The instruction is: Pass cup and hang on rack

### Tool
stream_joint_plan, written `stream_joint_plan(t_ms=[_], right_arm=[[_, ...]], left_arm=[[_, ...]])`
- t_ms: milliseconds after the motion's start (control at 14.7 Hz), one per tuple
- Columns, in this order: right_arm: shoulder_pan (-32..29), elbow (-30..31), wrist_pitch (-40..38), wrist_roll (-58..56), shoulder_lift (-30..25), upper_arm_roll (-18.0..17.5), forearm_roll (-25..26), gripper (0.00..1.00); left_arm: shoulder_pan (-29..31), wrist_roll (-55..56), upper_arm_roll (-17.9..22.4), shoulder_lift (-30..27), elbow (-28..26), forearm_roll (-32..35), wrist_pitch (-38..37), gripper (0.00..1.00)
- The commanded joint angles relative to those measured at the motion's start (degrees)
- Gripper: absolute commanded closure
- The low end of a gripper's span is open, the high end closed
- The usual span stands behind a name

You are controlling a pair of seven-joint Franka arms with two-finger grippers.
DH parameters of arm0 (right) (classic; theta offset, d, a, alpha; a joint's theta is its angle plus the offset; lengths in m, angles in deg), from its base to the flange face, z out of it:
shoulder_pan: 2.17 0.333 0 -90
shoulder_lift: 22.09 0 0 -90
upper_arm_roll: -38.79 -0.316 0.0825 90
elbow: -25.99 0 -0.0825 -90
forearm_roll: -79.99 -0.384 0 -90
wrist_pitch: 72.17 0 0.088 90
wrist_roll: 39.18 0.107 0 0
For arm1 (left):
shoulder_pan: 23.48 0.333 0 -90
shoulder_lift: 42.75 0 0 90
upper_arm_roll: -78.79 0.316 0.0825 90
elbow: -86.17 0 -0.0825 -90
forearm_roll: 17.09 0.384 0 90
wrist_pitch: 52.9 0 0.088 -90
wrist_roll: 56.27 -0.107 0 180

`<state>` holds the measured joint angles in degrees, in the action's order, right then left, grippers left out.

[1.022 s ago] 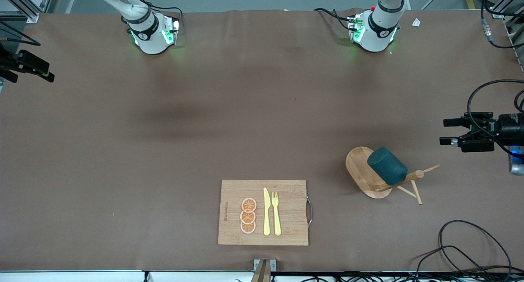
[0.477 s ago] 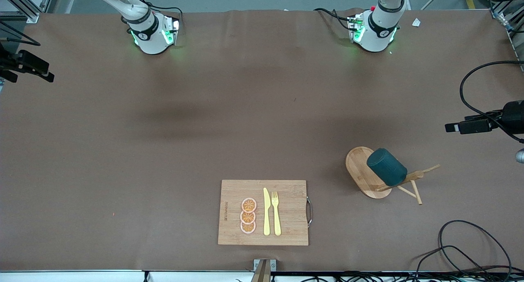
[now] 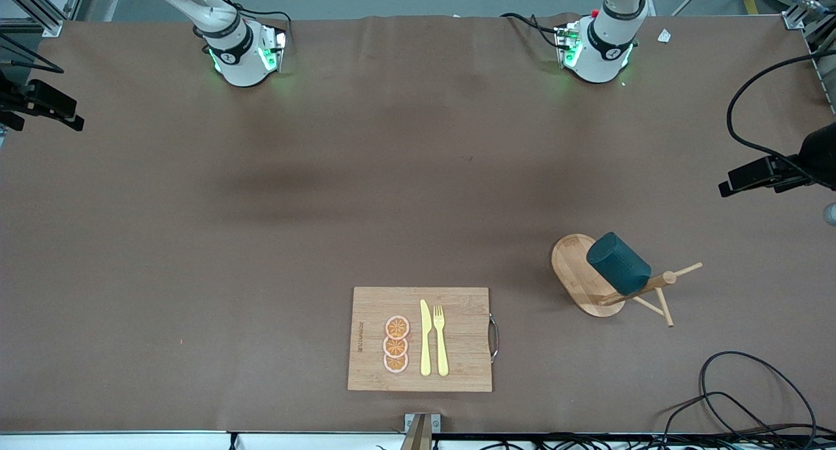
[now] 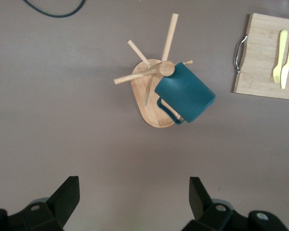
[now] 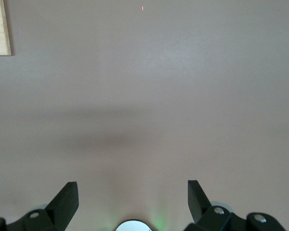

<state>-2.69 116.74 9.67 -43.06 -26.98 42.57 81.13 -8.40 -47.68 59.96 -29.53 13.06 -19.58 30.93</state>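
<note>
The dark teal cup [image 3: 618,264] hangs tilted on a peg of the wooden rack [image 3: 571,268], which stands toward the left arm's end of the table. In the left wrist view the cup [image 4: 187,97] hangs by its handle beside the rack's post, over the oval base [image 4: 150,114]. My left gripper [image 3: 735,182] is open and empty, up in the air over the table's edge at the left arm's end, apart from the rack; its fingers [image 4: 67,195] stand wide. My right gripper [image 3: 68,117] is open and empty, waiting over the right arm's end; its fingers [image 5: 67,197] show bare table between them.
A rectangular wooden cutting board [image 3: 457,362] with orange slices [image 3: 396,344], a yellow knife [image 3: 425,337] and a fork [image 3: 440,339] lies near the front camera's edge. Black cables [image 3: 731,385] lie near the rack's corner of the table.
My left gripper has drawn back from the rack, farther from the front camera and toward the table's edge. The cup stays hung on the rack. The right arm has barely moved.
</note>
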Motion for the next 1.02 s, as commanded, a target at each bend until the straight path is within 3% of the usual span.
stream_joint_plan(t_ms=[0, 477, 613, 954], right_arm=[[-0.1, -0.4, -1.9, 0.5, -1.7, -0.3, 0.3, 0.00], [-0.2, -0.4, -1.4, 0.5, -1.4, -0.1, -1.0, 0.00], [-0.3, -0.4, -1.6, 0.7, -1.4, 0.1, -2.2, 0.00], [0.1, -0.6, -1.8, 1.3, -1.4, -0.3, -1.5, 0.00]], left_arm=[[0.7, -0.6, -0.8, -1.7, -3.9, 0.5, 2.7, 0.00], [-0.5, -1.2, -2.0, -1.4, -3.1, 1.7, 2.6, 0.00], [-5.4, -0.5, 0.1, -2.8, -3.0, 4.6, 2.7, 0.00], [-10.5, -0.5, 6.4, -5.0, -4.0, 2.7, 2.7, 0.00]])
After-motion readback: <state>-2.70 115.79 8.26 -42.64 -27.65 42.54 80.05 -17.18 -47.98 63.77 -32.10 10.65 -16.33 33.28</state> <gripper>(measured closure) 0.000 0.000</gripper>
